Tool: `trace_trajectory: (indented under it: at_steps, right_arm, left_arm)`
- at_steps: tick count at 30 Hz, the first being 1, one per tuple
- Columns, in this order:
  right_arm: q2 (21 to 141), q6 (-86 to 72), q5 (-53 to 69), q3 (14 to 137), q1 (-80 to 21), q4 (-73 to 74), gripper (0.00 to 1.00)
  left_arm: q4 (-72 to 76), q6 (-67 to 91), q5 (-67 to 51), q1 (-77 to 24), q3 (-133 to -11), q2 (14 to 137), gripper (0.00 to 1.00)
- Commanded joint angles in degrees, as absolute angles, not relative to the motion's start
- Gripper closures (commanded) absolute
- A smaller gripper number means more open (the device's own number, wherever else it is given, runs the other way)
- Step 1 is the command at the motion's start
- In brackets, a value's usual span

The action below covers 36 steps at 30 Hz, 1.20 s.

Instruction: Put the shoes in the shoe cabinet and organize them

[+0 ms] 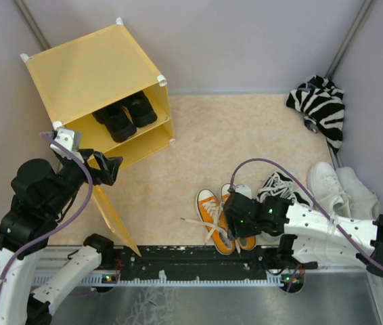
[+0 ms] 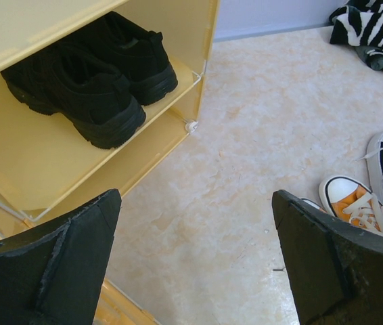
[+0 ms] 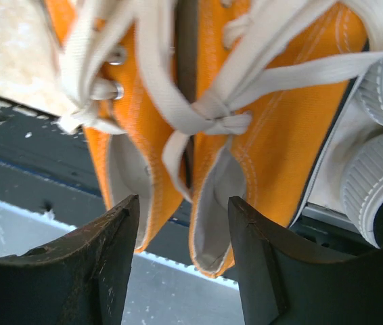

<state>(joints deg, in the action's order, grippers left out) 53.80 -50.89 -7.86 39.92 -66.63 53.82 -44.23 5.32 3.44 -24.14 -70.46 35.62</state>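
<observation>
The top view alone shows the whole layout. On the left, the yellow shoe cabinet (image 1: 90, 74) stands on the bench (image 1: 245, 135) with its door panel (image 1: 114, 220) swung out sideways and open. The black pair (image 1: 125, 114) sits side by side on its inner shelf. The left pincer (image 1: 108, 169) hovers high in front of the cabinet. Its wrist view shows its fingers (image 2: 56, 264) spread wide with nothing between them, and the black pair up close.

Further right, the orange sneakers (image 1: 218, 218) lie at the near edge of the bench with the right pincer (image 1: 235, 220) over their heels. Only the right wrist view shows that its fingers (image 3: 107, 264) stand partly open, straddling the two inner heel walls with a gap left, so no grip shows. Right of these lie the black-and-white sneakers (image 1: 283, 189), then the white sneakers (image 1: 344, 189). A zebra-striped cloth (image 1: 320, 105) lies in the far corner.
</observation>
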Motion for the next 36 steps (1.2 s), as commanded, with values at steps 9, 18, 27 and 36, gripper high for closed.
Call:
trace_trajectory:
  at_steps: [9,18,27,36]
  right_arm:
    - [58.1,-54.2,-15.3,36.0,-67.2,42.3,0.45]
    - [62.2,-56.9,-25.6,36.5,-67.2,43.0,0.59]
    - [64.3,-43.3,-25.0,40.6,-67.1,32.5,1.0]
    - [69.2,-33.1,-27.2,53.5,-67.2,20.9,1.0]
  left_arm:
    - [-42.6,4.9,2.5,-24.2,-70.9,34.5,0.01]
    - [-44.0,4.1,3.8,-24.2,-71.2,33.9,0.01]
    - [-43.8,3.7,3.9,-24.2,-71.7,34.6,0.01]
    - [-44.1,3.7,3.7,-24.3,-74.0,35.5,0.01]
